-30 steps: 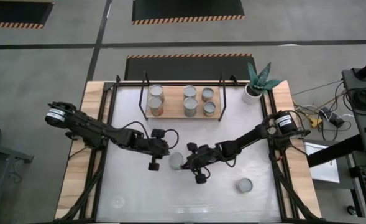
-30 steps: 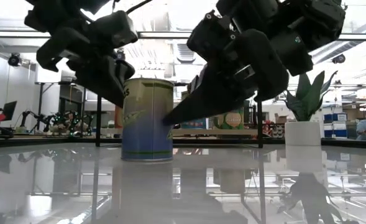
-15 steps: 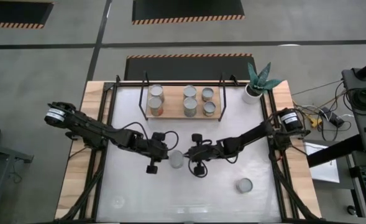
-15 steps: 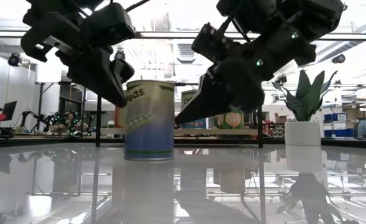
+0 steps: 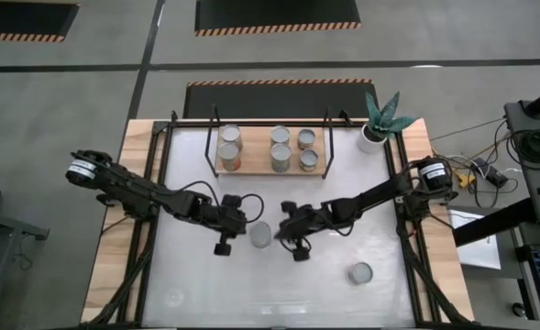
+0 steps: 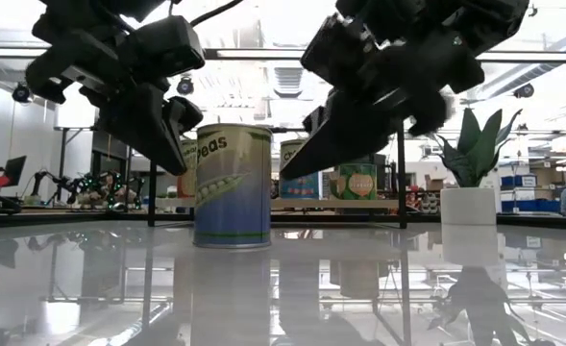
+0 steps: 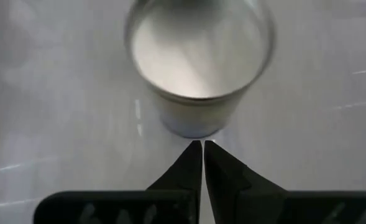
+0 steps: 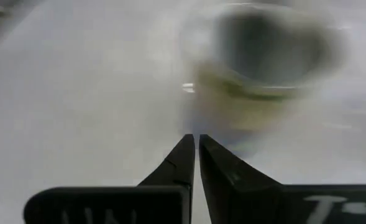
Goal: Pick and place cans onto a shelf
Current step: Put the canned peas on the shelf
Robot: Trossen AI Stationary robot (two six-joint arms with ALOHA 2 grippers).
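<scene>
Since the earlier frame, our right gripper (image 5: 281, 229) has drawn slightly away from the pea can (image 5: 260, 235), and the can has turned on its base, showing more of its label.

The can stands upright at table centre. Our left gripper (image 5: 239, 225) sits just beside it at 9 o'clock, the right at 3 o'clock. Both have fingers pressed together and pinch nothing.

The shelf (image 5: 271, 169) at 12 o'clock carries six cans; another can (image 5: 361, 272) stands at 4 o'clock.

Risk: closed fingertips pushing from either side may topple or roll the can, since neither gripper can enclose it.
</scene>
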